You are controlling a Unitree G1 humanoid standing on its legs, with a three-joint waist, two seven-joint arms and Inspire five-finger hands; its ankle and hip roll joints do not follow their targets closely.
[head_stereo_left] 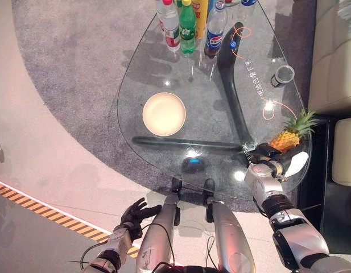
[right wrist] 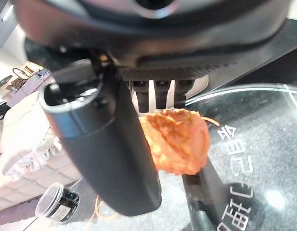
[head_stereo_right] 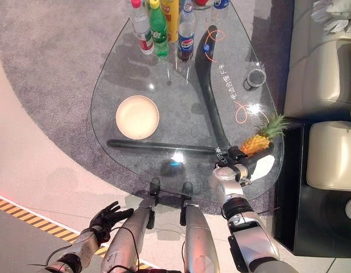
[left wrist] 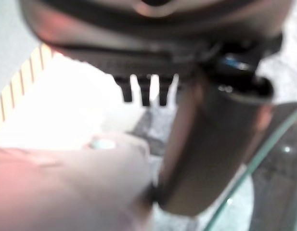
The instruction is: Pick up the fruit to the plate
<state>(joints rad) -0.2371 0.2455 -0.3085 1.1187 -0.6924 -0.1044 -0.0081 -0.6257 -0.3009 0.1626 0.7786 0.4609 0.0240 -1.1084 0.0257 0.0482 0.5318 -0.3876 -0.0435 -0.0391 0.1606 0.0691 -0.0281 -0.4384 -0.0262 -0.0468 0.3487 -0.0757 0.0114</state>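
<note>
A small pineapple (head_stereo_left: 286, 139) with green leaves lies on its side at the right edge of the glass table (head_stereo_left: 198, 108). My right hand (head_stereo_left: 265, 152) is at the fruit's bottom end, fingers straight and the black thumb spread away from it. In the right wrist view the pineapple (right wrist: 177, 139) sits between the thumb (right wrist: 105, 144) and the row of fingers, with no grip closed on it. A round cream plate (head_stereo_left: 164, 114) rests empty on the table's left middle. My left hand (head_stereo_left: 134, 217) hangs over the floor at about table height, just off the table's near edge, fingers spread.
Several drink bottles (head_stereo_left: 189, 25) stand in a group at the table's far end. A small dark jar (head_stereo_left: 283, 75) with a clear lid stands at the right, beyond the pineapple. A pale sofa (head_stereo_left: 334, 57) runs close along the table's right side.
</note>
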